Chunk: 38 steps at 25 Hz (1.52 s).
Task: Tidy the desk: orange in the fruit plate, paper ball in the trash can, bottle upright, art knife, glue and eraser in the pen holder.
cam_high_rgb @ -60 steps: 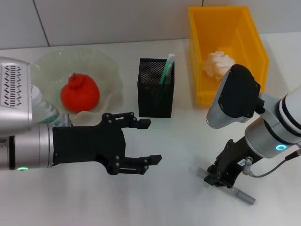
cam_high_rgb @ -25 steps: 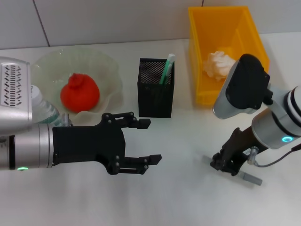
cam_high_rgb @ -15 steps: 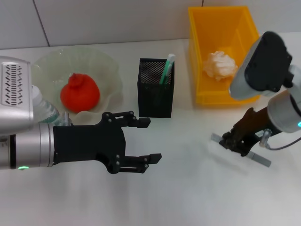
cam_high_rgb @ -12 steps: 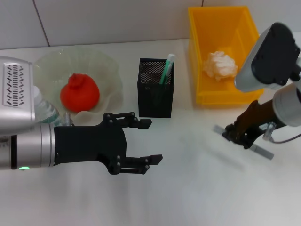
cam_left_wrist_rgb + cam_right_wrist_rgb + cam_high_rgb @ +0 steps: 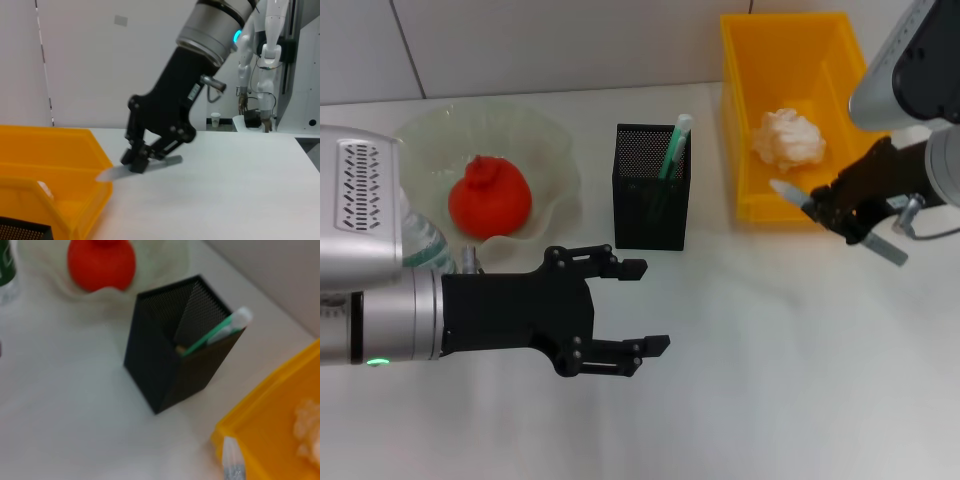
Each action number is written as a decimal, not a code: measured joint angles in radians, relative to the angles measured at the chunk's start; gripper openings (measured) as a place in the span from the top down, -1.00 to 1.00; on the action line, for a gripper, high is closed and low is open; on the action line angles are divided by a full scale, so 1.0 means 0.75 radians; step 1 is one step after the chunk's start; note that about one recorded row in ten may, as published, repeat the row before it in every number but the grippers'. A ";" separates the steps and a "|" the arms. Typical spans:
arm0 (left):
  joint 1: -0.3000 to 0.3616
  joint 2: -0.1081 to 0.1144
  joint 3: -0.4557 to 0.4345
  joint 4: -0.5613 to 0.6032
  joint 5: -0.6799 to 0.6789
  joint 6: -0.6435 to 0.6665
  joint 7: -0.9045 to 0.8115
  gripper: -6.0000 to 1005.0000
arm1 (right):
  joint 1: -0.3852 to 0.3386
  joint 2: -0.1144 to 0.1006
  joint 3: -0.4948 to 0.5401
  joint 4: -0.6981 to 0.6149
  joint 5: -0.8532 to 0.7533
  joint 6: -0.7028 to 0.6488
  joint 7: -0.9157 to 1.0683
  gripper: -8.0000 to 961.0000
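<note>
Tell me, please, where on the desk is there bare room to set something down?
Bare: the near desk between the left gripper and right gripper. Crowded: the far strip, with fruit plate, pen holder and trash can.

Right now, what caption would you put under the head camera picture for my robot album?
Right gripper lifts the grey art knife beside the trash can; left gripper hovers open near the pen holder.

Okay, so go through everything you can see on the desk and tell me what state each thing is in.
orange: in the fruit plate.
paper ball: inside the trash can.
bottle: upright, mostly hidden by the left arm.
pen holder: upright, holding a green stick.
art knife: lifted off the desk, gripped by the right gripper.
left gripper: open, empty.
</note>
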 joint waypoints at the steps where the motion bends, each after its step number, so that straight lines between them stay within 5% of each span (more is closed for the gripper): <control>1: 0.000 0.000 0.002 -0.002 -0.001 -0.003 0.000 -0.60 | -0.001 0.000 0.000 -0.003 -0.001 0.025 -0.003 0.76; 20: -0.022 -0.002 0.064 -0.038 -0.026 -0.120 0.017 -0.60 | -0.050 0.001 -0.028 0.009 0.215 0.569 -0.220 0.76; 38: -0.031 -0.002 0.064 -0.077 -0.064 -0.132 0.069 -0.60 | -0.241 -0.001 0.009 0.164 1.049 0.735 -1.004 0.76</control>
